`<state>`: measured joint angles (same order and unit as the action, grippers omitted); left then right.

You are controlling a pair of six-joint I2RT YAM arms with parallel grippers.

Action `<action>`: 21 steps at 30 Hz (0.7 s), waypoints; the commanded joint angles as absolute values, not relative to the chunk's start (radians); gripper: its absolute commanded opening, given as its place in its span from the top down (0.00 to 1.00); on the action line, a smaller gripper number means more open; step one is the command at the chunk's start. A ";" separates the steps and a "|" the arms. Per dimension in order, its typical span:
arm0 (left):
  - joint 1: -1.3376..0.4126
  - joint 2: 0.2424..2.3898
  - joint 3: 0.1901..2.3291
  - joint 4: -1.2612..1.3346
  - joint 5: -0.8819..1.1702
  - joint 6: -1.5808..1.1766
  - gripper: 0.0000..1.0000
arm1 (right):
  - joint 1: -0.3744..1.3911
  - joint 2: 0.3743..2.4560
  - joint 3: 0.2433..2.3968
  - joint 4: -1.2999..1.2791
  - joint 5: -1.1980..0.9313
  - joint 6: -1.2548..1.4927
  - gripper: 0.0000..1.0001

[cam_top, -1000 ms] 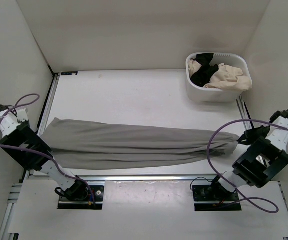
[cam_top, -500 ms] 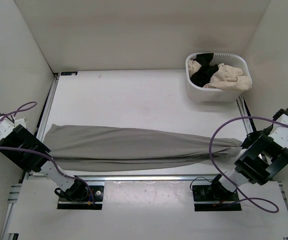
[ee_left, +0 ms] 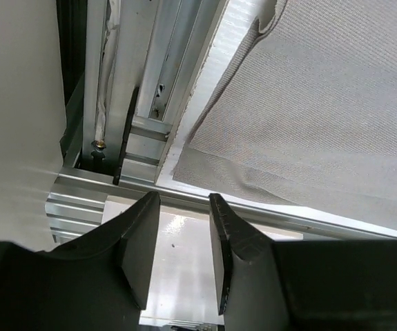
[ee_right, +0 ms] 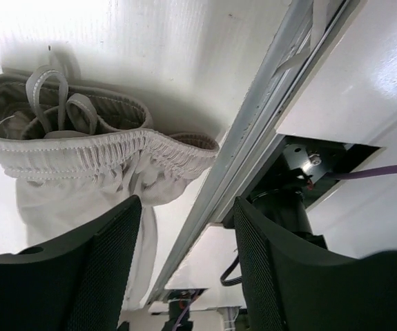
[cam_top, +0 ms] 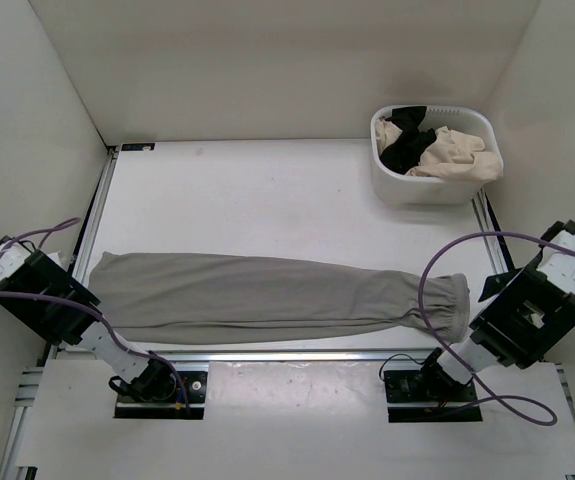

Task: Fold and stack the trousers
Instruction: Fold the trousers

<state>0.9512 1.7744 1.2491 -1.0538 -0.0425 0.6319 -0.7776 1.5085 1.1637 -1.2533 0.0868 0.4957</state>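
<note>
Grey trousers (cam_top: 267, 298) lie flat along the near side of the counter (cam_top: 267, 200), stretched between the two hands. The left hand (ee_left: 182, 207) has its fingers apart and empty, with the hem end just ahead of it. The right hand (ee_right: 184, 214) is also apart and empty, the elastic waistband (ee_right: 88, 155) just beyond it. The cloth looks soft, light and limp, likely to sag when lifted. Waistband and hems seem the firmest holds. Well beyond the right hand, a white basket (cam_top: 429, 190) holds a black garment (cam_top: 404, 152) and a beige garment (cam_top: 457, 150).
</note>
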 commanded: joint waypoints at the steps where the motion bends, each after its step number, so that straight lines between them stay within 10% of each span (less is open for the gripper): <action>1: 0.959 1.744 1.250 -1.023 -0.063 0.632 0.53 | -0.730 1.534 1.202 -1.258 0.149 0.509 0.38; 8: 0.768 1.655 1.229 -1.035 0.056 0.705 0.63 | -0.355 1.566 1.319 -1.290 0.446 0.529 0.38; 21: 0.471 1.742 1.060 -0.885 -0.153 0.670 0.58 | 0.046 1.525 1.076 -1.088 0.259 0.492 0.83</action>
